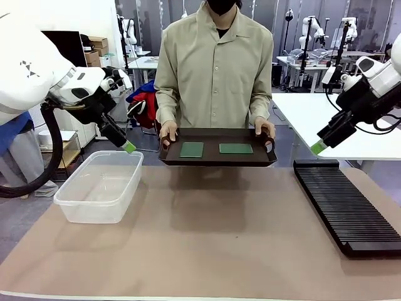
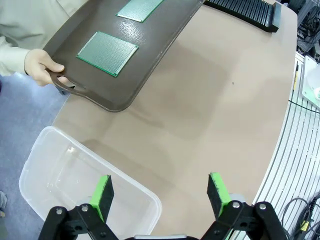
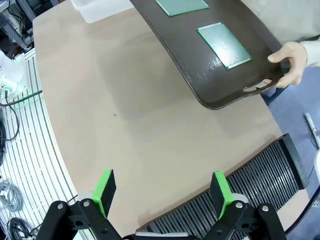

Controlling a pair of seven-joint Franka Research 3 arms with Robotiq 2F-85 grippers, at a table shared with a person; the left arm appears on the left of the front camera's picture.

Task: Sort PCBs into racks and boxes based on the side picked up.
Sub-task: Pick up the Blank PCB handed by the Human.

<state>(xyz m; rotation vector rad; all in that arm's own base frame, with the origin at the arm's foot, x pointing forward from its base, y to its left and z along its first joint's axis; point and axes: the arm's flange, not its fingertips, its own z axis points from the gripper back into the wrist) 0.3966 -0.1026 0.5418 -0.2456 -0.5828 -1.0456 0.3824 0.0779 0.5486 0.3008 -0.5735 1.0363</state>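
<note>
Across the tan desk (image 1: 219,238) we saw both PCBs (image 1: 192,149) lying flat on a hand-held tray (image 1: 216,162). Left tool (image 2: 160,192) and right tool (image 3: 162,192) gaped wide, empty. Any tray wobble could slide those thin boards from a pinch.

A tan mat (image 1: 219,238) covers the near table. A white table (image 1: 313,119) stands at the far right. At the far left, cardboard boxes (image 1: 97,50) sit stacked beside a white wall (image 1: 75,15). The floor (image 1: 19,222) is grey-blue. Red and blue clothing (image 1: 144,100) hangs over a chair, and workbenches (image 1: 301,63) stand farther back in even indoor light.
</note>
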